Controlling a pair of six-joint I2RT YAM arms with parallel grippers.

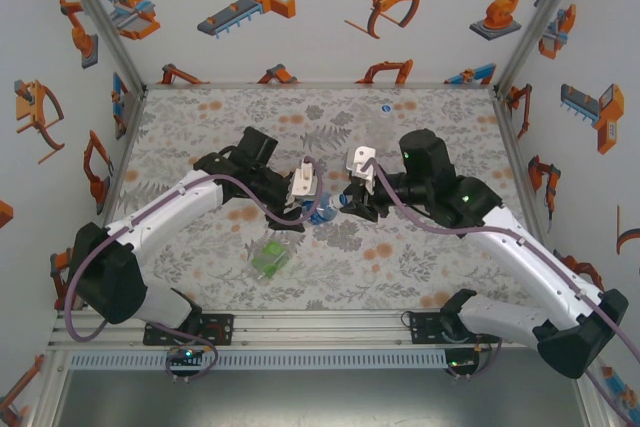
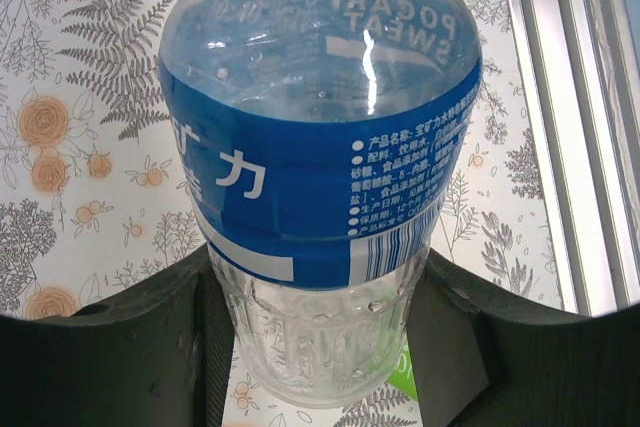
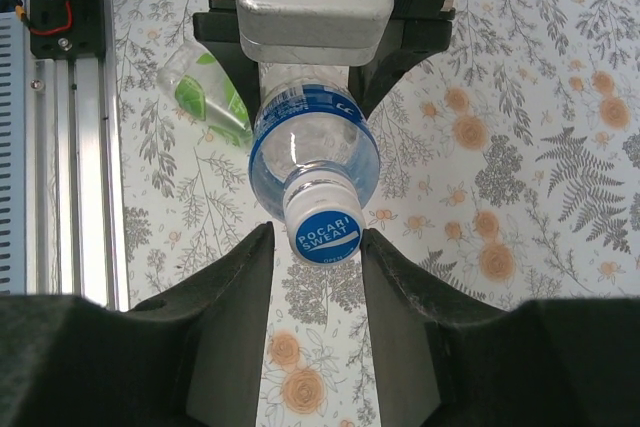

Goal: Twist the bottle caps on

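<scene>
My left pincer (image 2: 320,347) pinches the clear plastic bottle with a blue label (image 2: 320,167) by its ribbed lower body, holding it on its side above the middle of the floral-patterned surface (image 1: 420,267). The small round white screw cap (image 3: 325,232) sits on its neck, pointing right. My right pincer (image 3: 316,247) brackets that cap, fingers just beside it; I cannot tell whether they pinch it. A clear plastic bottle with a green label (image 1: 270,257) lies on the surface, nearer and slightly left.
</scene>
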